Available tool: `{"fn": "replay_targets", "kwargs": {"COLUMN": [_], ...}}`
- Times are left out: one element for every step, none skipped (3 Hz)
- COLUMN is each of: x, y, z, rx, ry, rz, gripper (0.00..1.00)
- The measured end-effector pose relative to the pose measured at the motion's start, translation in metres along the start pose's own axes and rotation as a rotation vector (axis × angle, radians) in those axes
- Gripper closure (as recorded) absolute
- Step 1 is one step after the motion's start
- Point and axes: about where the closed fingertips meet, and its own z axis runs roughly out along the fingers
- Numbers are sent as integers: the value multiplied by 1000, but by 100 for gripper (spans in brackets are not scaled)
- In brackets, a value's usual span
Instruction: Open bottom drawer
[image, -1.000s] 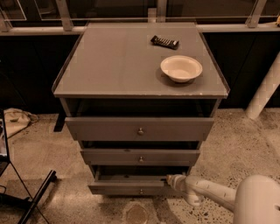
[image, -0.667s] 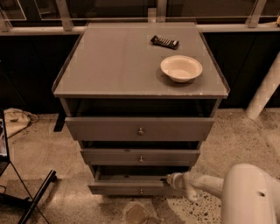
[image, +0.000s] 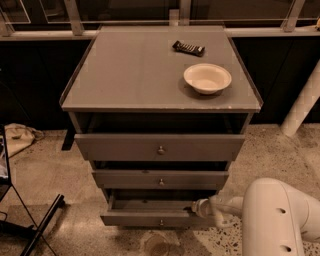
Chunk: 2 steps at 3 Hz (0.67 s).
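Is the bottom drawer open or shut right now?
Open: the bottom drawer juts out past the middle drawer, its inside showing. The gripper sits at its right end.

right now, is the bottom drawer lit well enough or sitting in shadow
Camera view: dim, warm light overall; the bottom drawer sits in shadow beneath the middle drawer, its inside dark, while the pale gripper at its right end stands out clearly.

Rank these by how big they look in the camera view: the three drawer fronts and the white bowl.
1. top drawer front, largest.
2. middle drawer front.
3. bottom drawer front and white bowl: similar in area, so no ranking between them.
The gripper sits at the bottom drawer's right end.
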Motion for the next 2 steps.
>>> {"fn": "replay_targets", "kwargs": {"x": [25,24], "y": [-10,-10], "z": [-3,-3], "rx": [-12,-12], "ry": [69,69], "rz": [40,40], "gripper": [100,100]}}
